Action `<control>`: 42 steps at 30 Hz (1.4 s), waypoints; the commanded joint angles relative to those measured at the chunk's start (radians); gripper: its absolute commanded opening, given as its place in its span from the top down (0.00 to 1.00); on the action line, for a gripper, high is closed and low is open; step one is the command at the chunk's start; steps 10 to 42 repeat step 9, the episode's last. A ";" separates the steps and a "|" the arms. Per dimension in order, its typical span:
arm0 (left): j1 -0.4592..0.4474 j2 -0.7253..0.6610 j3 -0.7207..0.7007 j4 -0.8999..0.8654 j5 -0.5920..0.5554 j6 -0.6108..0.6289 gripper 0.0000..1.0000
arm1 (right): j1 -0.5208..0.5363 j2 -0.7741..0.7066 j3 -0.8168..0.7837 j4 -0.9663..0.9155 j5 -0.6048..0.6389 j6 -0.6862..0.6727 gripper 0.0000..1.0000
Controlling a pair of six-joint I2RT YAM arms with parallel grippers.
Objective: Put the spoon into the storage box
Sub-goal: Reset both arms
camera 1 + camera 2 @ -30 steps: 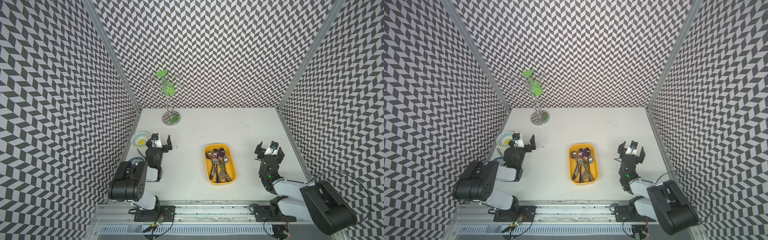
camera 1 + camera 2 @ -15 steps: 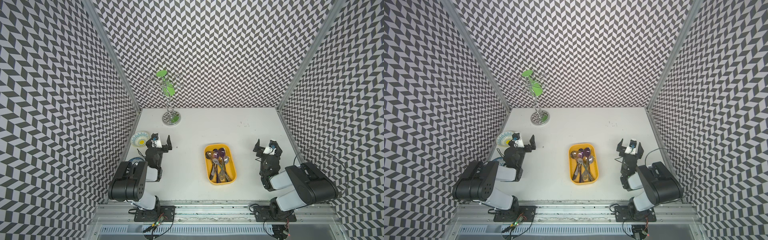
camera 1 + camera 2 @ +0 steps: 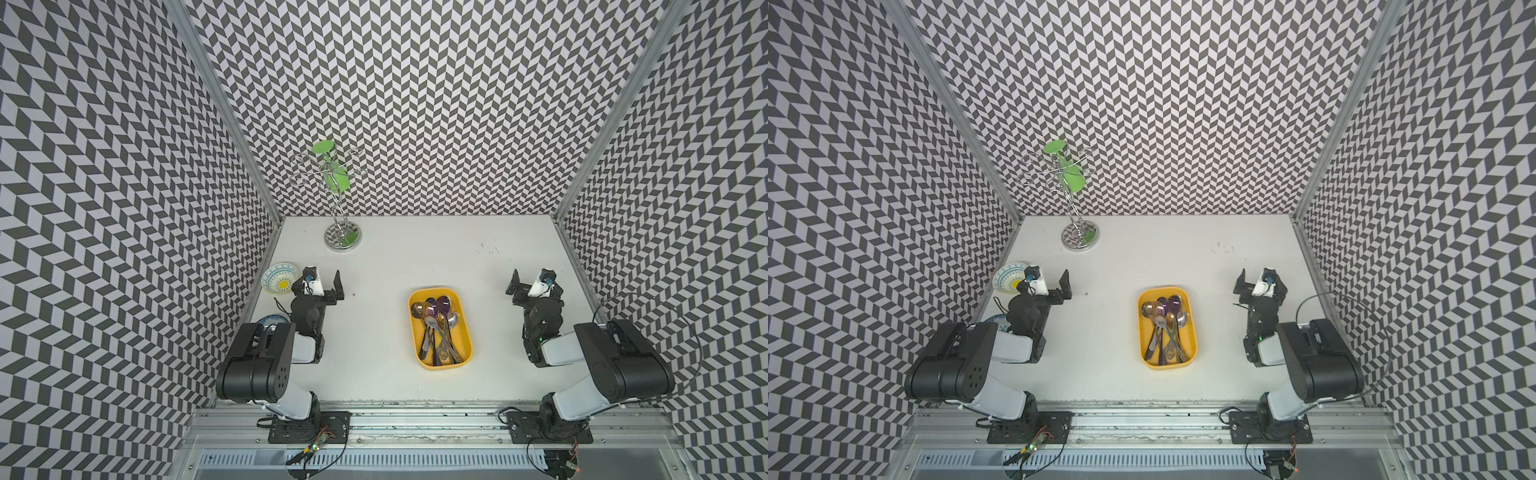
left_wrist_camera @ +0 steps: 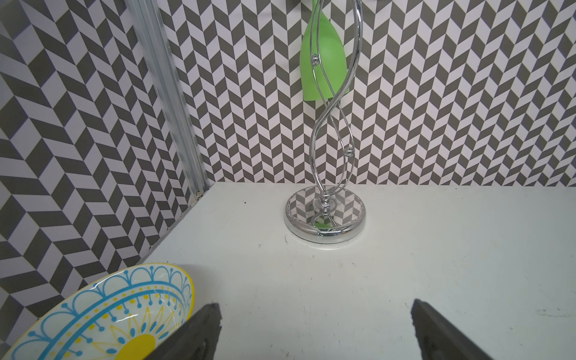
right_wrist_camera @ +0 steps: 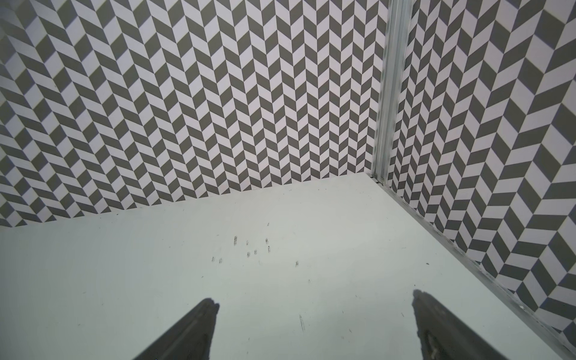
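Yellow plastic storage box (image 3: 444, 366), shallow, rect. w/ rounded corners and smooth walls, sits mid-table between the two arms, long axis front-to-back; shows in both top views (image 3: 1167, 365). Inside it lies a loose bundle of metal spoons (image 3: 438, 324): glossy oval bowls toward the back wall, thin handles crossing toward the front. Some bowls have a purple sheen, the rest look silver or gold-ish.

left gripper (image 4: 313, 308): dark matte wedge-shaped fingers spread wide, nothing between them, over the white table (image 4: 436, 265), just beside a round glazed bowl (image 4: 103, 314) w/ blue and yellow pattern. right gripper (image 5: 313, 302): fingers likewise wide apart, holding nothing, over scuffed tabletop near the right wall. Both are well apart from the box.

Back-left stands a chrome stand (image 4: 324, 218), twisted wire stem on a round mirror-like base, w/ a translucent green glass (image 4: 324, 62) hanging mouth-down. Walls: grey/white chevron print.
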 commanded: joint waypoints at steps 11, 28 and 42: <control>-0.004 -0.003 0.005 -0.008 -0.008 -0.002 0.00 | -0.006 0.011 -0.002 0.101 -0.013 0.005 0.01; -0.004 -0.003 0.005 -0.008 -0.008 -0.002 0.00 | -0.006 0.011 -0.002 0.101 -0.013 0.005 0.01; -0.004 -0.003 0.005 -0.008 -0.008 -0.002 0.00 | -0.006 0.011 -0.002 0.101 -0.013 0.005 0.01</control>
